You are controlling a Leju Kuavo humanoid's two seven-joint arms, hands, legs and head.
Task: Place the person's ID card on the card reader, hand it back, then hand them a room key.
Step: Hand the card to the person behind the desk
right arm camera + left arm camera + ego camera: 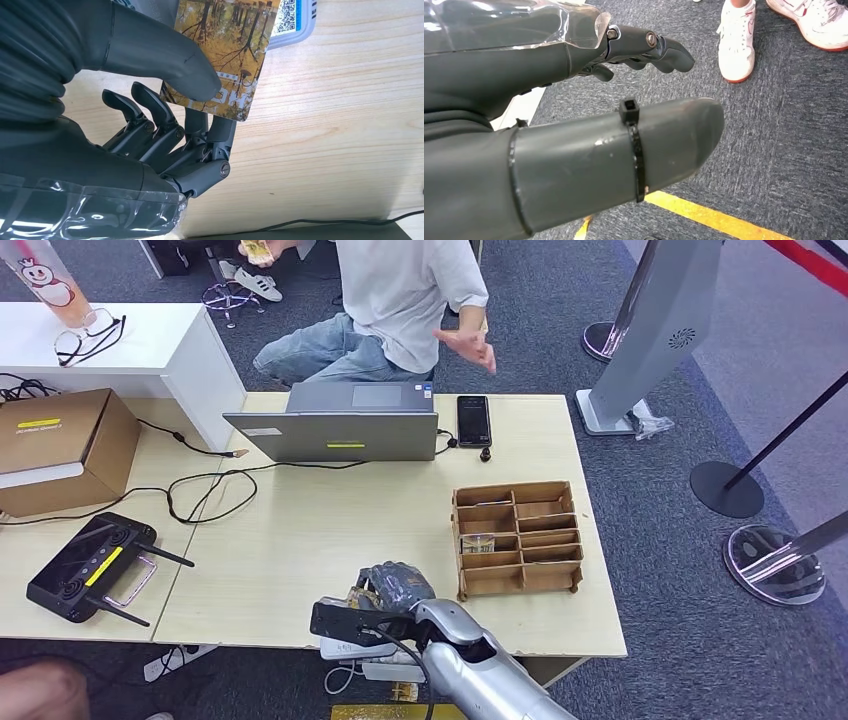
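My right hand point(395, 590) is at the table's front edge and pinches the ID card point(220, 55), which carries a picture of autumn trees, between thumb and fingers point(200, 125). The card lies partly over the white, blue-rimmed card reader point(292, 25) with a QR code. In the head view the reader point(350, 648) sits just under the hand. A wooden compartment box point(518, 537) stands to the right and holds a picture card point(478, 540) in one slot. The person point(400, 300) sits beyond the table with a hand point(470, 345) raised. My left hand point(574, 145) hangs over the floor, fingers apart, holding nothing.
A laptop point(345, 422) and a black phone point(473, 420) lie at the table's far edge. Cables point(210, 490) trail across the left part, near a black controller point(90, 568) and a cardboard box point(60, 445). White shoes point(736, 40) stand on the carpet.
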